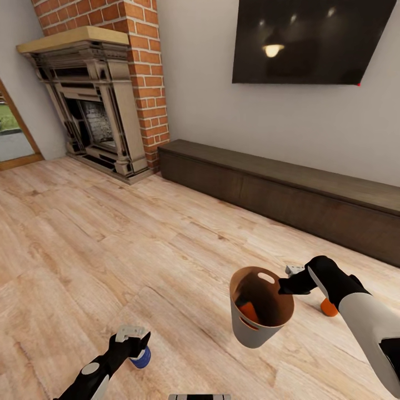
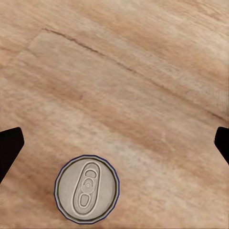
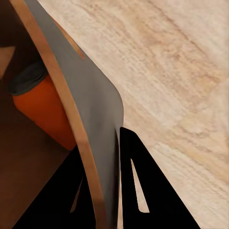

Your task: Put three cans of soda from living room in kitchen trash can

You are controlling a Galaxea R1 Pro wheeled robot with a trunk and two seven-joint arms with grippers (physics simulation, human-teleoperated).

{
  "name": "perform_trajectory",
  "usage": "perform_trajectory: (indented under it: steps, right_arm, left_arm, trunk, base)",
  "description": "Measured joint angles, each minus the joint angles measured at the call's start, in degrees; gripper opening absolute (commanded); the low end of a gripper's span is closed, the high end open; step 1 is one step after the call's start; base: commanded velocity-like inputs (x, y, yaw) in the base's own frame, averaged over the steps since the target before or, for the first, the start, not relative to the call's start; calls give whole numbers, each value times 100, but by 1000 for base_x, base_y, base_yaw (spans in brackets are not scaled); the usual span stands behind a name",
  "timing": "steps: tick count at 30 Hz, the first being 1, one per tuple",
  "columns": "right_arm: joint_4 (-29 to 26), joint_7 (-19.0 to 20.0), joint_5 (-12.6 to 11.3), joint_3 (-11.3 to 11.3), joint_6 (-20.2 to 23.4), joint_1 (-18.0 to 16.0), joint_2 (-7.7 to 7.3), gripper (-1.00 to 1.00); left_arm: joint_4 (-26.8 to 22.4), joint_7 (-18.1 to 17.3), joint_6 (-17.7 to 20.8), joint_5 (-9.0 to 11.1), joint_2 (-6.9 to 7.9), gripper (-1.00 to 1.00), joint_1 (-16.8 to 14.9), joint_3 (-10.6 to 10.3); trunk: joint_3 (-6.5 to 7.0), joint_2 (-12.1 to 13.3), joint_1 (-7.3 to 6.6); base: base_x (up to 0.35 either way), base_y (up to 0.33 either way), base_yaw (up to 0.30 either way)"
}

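The grey tash can (image 1: 253,330) with its tan-brown inside hangs tilted over the wooden floor, and my right gripper (image 1: 287,285) is shut on its rim. In the right wrist view the bin wall (image 3: 93,109) runs between the two fingers (image 3: 148,191). One orange can of soda (image 1: 250,312) lies inside the bin (image 3: 43,107). A second orange can (image 1: 329,307) stands on the floor behind my right forearm. The dark blue can (image 1: 142,358) stands upright on the floor under my left gripper (image 1: 132,335). Its silver top (image 2: 87,188) shows below the open fingers (image 2: 9,148), untouched.
This is the living room: a red-brick fireplace (image 1: 100,105) at the back left, a long low dark cabinet (image 1: 289,194) along the wall, a black screen (image 1: 311,39) above it. Bare wooden floor (image 1: 139,233) spreads ahead.
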Motion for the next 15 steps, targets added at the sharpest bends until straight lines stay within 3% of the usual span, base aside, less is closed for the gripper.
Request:
perform_trajectory:
  steps: [12,15]
  right_arm:
    - [-14,2,0,-1,-20,-2,21,-100]
    - [-14,4,-18,0,-14,-2,29,-100]
  left_arm:
    - [14,33,65,-6,81,100,-71,168]
    - [3,25,77,-7,95,100,-74,174]
  trunk:
    - [-56,0,0]
    - [-142,-3,8]
  base:
    - [0,0,0]
    - [0,0,0]
